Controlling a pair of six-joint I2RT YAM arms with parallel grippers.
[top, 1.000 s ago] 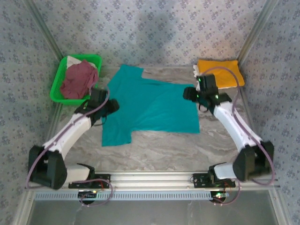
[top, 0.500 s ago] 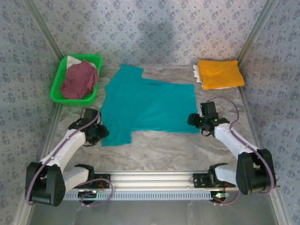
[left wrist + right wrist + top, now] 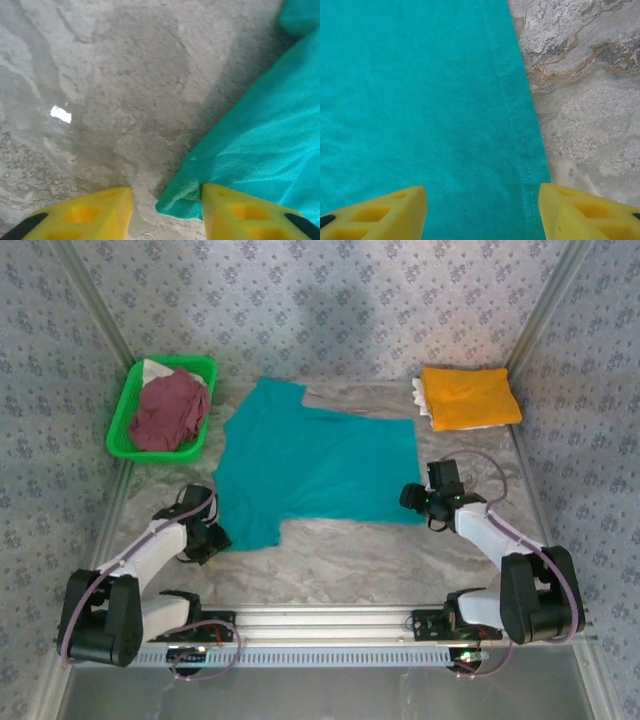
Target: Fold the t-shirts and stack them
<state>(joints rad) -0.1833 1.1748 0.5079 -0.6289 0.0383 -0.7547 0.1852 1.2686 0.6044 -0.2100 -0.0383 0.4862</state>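
A teal t-shirt (image 3: 315, 465) lies spread flat in the middle of the table. My left gripper (image 3: 208, 538) is low at its near-left corner. In the left wrist view the hemmed corner (image 3: 182, 200) lies between the yellow fingers (image 3: 235, 212) and touches the right one; the left gripper (image 3: 165, 200) is open. My right gripper (image 3: 418, 498) is at the near-right corner. It stands open (image 3: 482, 195) astride the stitched side hem (image 3: 520, 130). An orange-yellow t-shirt (image 3: 470, 397) lies folded at the back right. A maroon t-shirt (image 3: 170, 410) is bunched in the basket.
The green plastic basket (image 3: 128, 405) stands at the back left, with a bit of white cloth behind the maroon one. Bare marble table (image 3: 350, 555) runs between the teal shirt and the arm bases. Metal frame rails line both sides.
Both arms have drawn back from the shirt's far part to its near corners. The left gripper has settled lower at the near-left corner and its jaws have narrowed.
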